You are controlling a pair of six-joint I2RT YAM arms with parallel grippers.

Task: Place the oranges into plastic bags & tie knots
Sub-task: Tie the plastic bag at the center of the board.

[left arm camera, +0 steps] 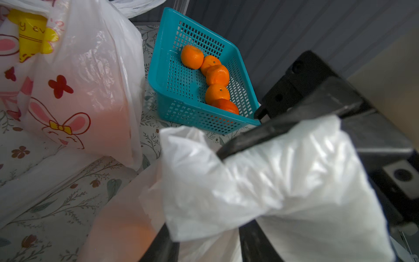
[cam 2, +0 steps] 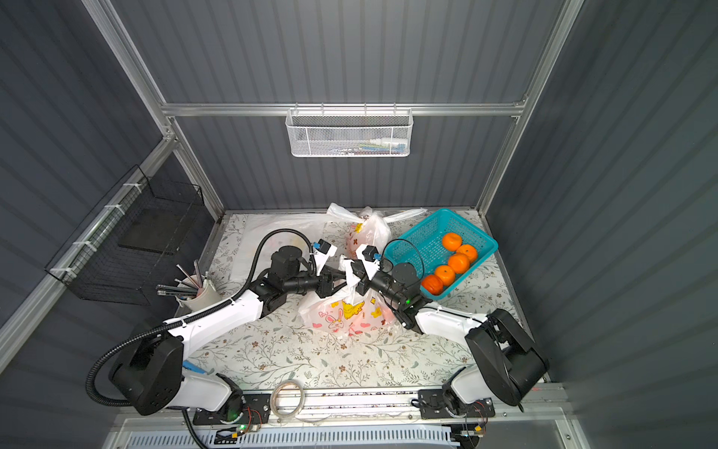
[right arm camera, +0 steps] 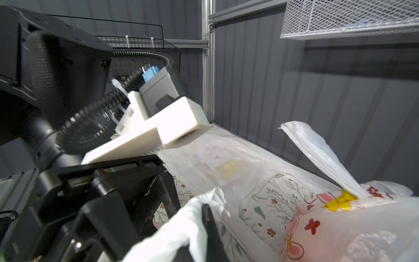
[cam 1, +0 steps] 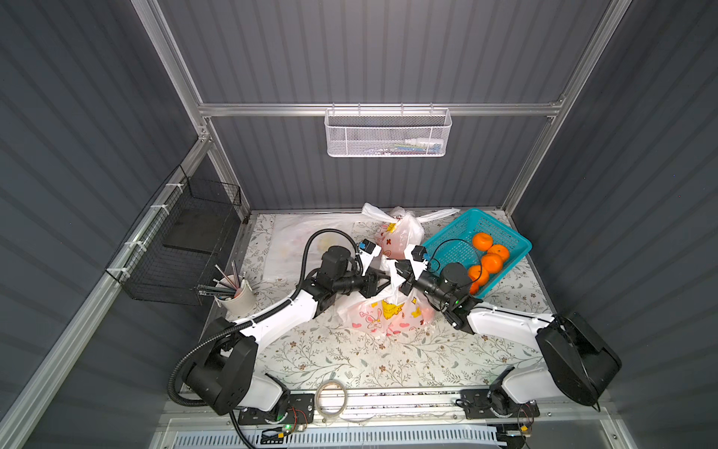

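Five oranges (cam 1: 491, 262) are seen loose in the teal basket (cam 1: 462, 229) at the desk's (cam 1: 349, 357) far right. More are made out as an orange glow through the front bag (cam 1: 382, 317), which is set mid-desk between the arms, with a tied bag (cam 1: 400, 237) just behind it. The front bag's handle strips (left arm camera: 283, 181) are held up and bunched between the two grippers. The right gripper's (cam 1: 402, 279) jaws are closed flat on one strip. The left gripper's (cam 1: 382, 283) jaws are seen partway apart with film running between them; whether it is pinched cannot be told. The film is judged thin, limp and slippery, so a shallow pinch would likely be lost. The loaded body is judged heavy for such film and prone to roll. Hold is best taken on the strips, gathered thick, close above the mouth. The body film should not be gripped, as it may tear.
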